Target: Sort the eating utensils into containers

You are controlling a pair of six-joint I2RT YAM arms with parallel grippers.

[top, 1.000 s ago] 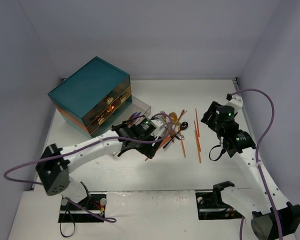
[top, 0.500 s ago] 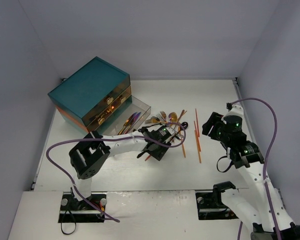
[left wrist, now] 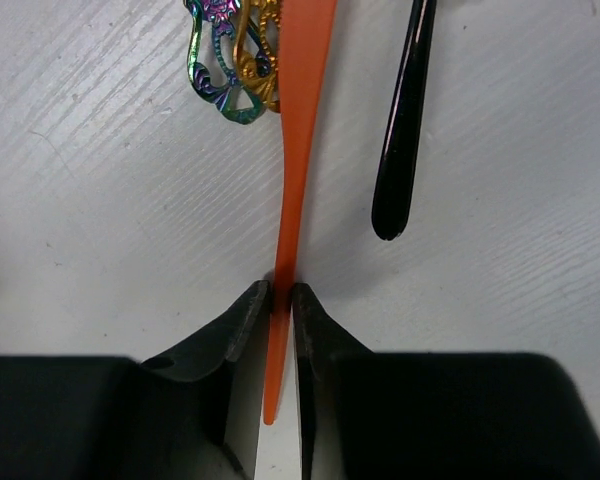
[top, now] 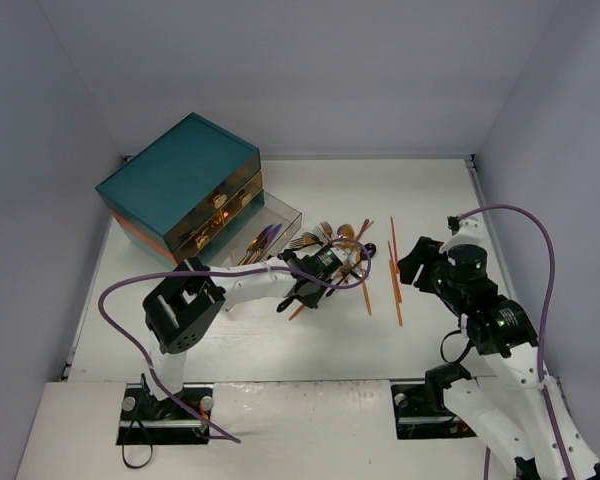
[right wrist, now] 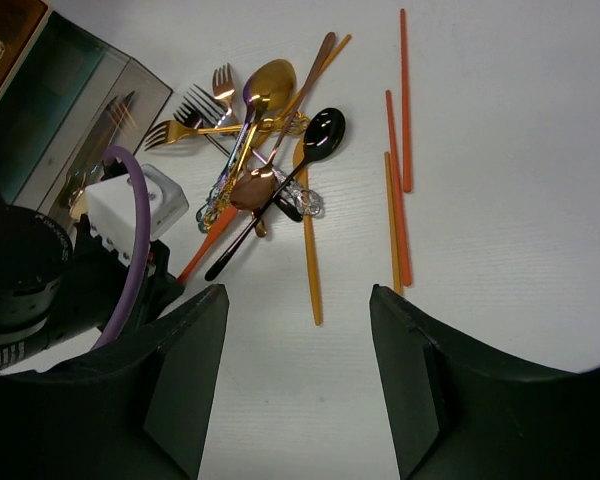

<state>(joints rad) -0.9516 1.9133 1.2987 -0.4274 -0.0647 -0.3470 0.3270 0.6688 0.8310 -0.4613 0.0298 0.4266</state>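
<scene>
A pile of eating utensils (top: pixel 338 246) lies mid-table: forks, gold and coppery spoons (right wrist: pixel 263 88) and a black spoon (right wrist: pixel 321 133). My left gripper (left wrist: pixel 281 291) is down at the pile's near-left edge, shut on the thin end of an orange utensil handle (left wrist: pixel 298 150) that lies on the table. The black spoon's handle (left wrist: pixel 404 120) runs just to its right. Three orange chopsticks (right wrist: pixel 401 200) lie apart on the right. My right gripper (right wrist: pixel 298 297) hangs open and empty above the table, right of the pile. The teal chest of containers (top: pixel 177 178) stands at the back left with its bottom drawer (top: pixel 283 216) pulled out.
Two ornate handles, one rainbow and one gold (left wrist: pixel 236 62), lie just left of the orange handle. A yellow-orange chopstick (right wrist: pixel 309 255) points toward my right gripper. The left arm's purple cable (right wrist: pixel 128 235) loops over its wrist. Walls close the table on the left, back and right.
My left gripper has slid to the pile's near-left edge and closed on the orange handle. The right arm has drawn back toward the near edge, its jaws unchanged.
</scene>
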